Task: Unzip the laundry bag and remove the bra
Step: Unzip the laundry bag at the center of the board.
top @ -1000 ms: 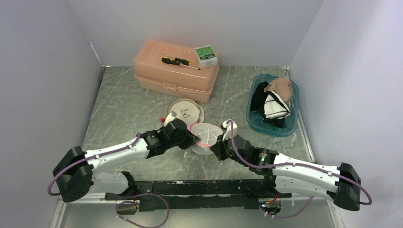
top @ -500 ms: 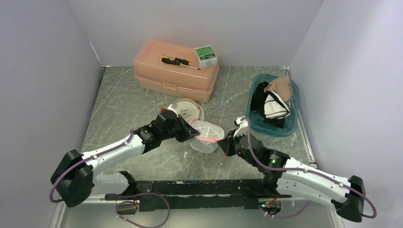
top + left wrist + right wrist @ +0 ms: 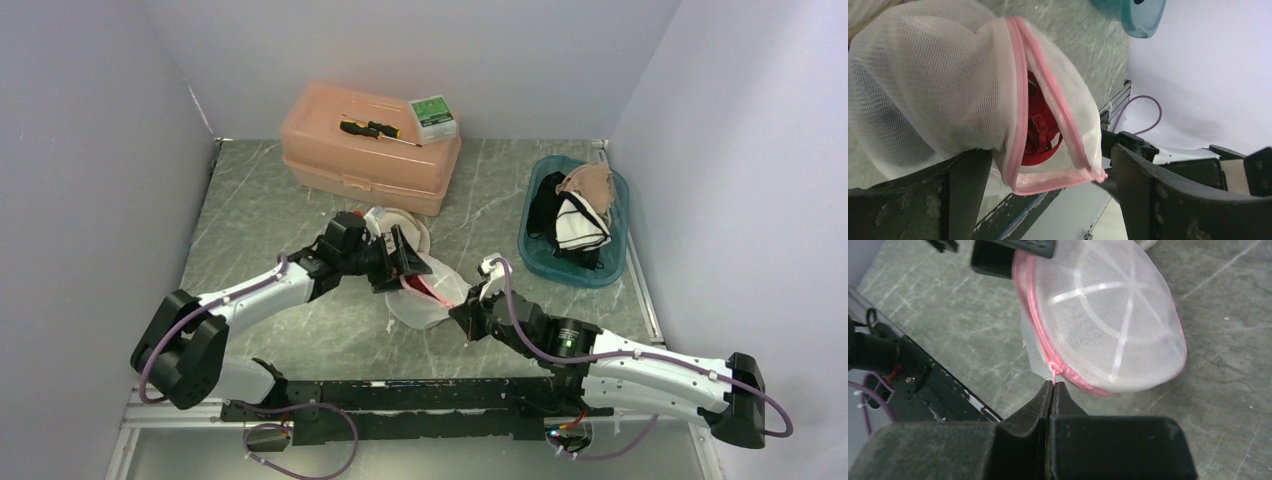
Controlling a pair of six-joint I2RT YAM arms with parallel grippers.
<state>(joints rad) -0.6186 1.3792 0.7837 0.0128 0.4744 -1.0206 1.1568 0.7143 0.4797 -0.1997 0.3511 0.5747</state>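
The laundry bag (image 3: 428,300) is a white mesh dome with a pink zipper, lying mid-table between both arms. Its zip stands partly open and the red bra (image 3: 1040,125) shows through the gap in the left wrist view. My left gripper (image 3: 402,262) is open at the bag's far-left side. Its fingers (image 3: 965,192) straddle the bag's open pink-edged corner (image 3: 1048,185) without pinching it. My right gripper (image 3: 1052,386) is shut on the pink zipper pull (image 3: 1053,371) at the bag's near edge (image 3: 1108,325).
A round white disc (image 3: 415,228) lies just behind the left gripper. A peach toolbox (image 3: 370,165) at the back carries a screwdriver (image 3: 375,129) and a green box (image 3: 433,115). A teal tub (image 3: 608,272) of clothes stands at the right.
My left gripper has opened and let go of the bag's edge. The right gripper has drawn the zipper pull along, and the bag's opening now gapes with red showing.
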